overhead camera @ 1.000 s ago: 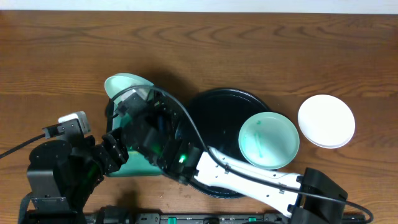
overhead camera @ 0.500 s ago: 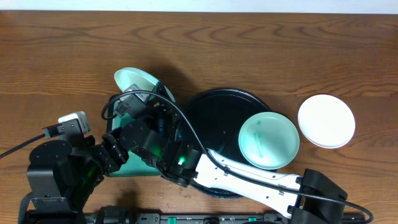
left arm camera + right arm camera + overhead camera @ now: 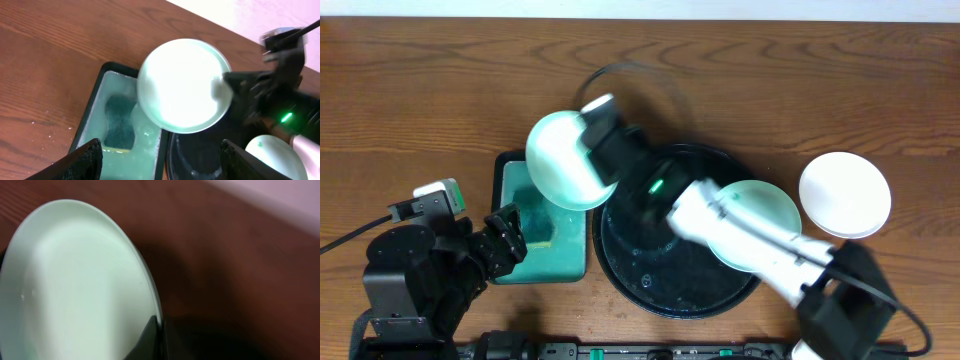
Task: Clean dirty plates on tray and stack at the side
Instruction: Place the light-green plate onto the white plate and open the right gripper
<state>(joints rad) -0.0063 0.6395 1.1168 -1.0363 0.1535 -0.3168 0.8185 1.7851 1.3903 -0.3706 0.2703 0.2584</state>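
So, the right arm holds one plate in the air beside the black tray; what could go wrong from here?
1. The right gripper pinches the held plate only at its rim, above the green tray of what looks like soapy water. If the plate is wet, it may slip out.
2. The way to the white plate at the side crosses the black tray and the smeared plate. A low carry could knock that plate.

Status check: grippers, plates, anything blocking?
Right gripper shut on plate, held over green tray corner. Left gripper open, empty. Second plate on black tray, partly under right arm; white plate on table.
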